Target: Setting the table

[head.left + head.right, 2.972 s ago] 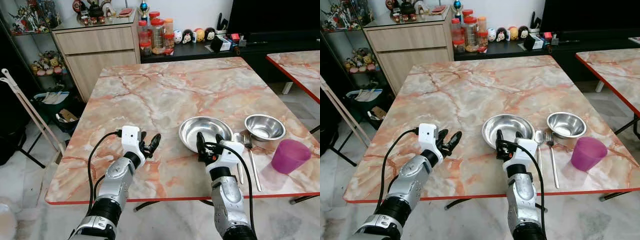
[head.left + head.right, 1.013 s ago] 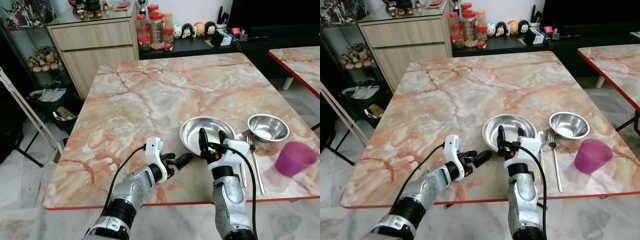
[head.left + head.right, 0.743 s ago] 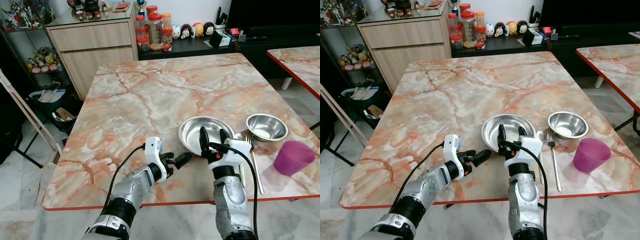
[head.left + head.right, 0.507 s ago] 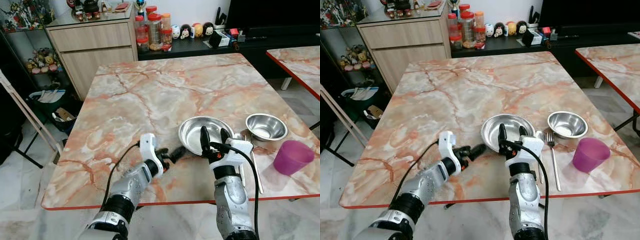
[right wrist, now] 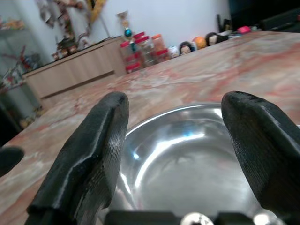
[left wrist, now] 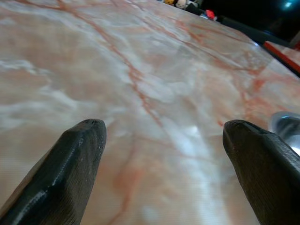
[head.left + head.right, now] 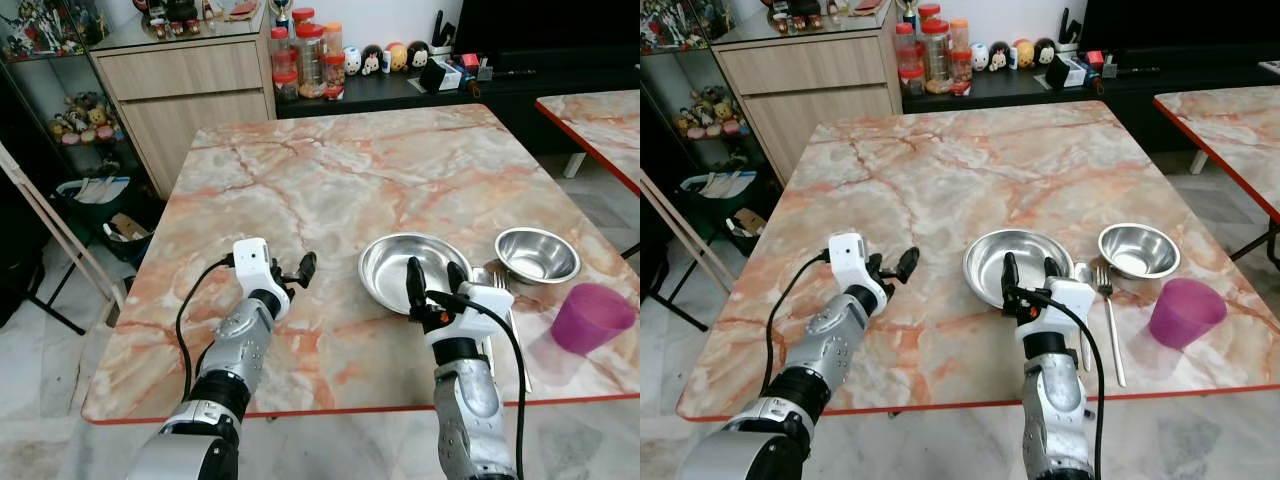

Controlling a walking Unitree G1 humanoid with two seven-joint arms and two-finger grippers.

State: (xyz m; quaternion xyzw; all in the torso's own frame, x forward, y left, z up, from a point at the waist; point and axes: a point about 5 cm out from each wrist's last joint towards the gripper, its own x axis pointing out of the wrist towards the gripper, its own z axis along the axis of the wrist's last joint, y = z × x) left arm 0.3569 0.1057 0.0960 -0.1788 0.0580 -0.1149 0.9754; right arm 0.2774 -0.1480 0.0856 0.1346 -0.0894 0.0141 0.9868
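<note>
On the marble table (image 7: 330, 180) a wide steel plate (image 7: 400, 255) lies at the near right. Beyond it to the right sit a small steel bowl (image 7: 537, 254) and a purple cup (image 7: 590, 316). A fork (image 7: 1106, 310) and a spoon (image 7: 1080, 274) lie between the plate and the cup. My right gripper (image 7: 432, 285) stands open at the plate's near rim, its fingers upright; the plate (image 5: 187, 154) lies between them in the right wrist view. My left gripper (image 7: 298, 270) is open over bare marble left of the plate, holding nothing; the plate's edge (image 6: 286, 124) shows past one finger.
A wooden cabinet (image 7: 190, 90) and a low black shelf with jars (image 7: 300, 60) and figurines (image 7: 400, 65) stand behind the table. A second marble table (image 7: 600, 130) is at the right. A folded white rack (image 7: 50, 230) leans at the left. The table's red front edge (image 7: 330, 405) is close.
My left gripper has swung left, away from the plate's near-left rim, to the bare marble. The right gripper has barely moved.
</note>
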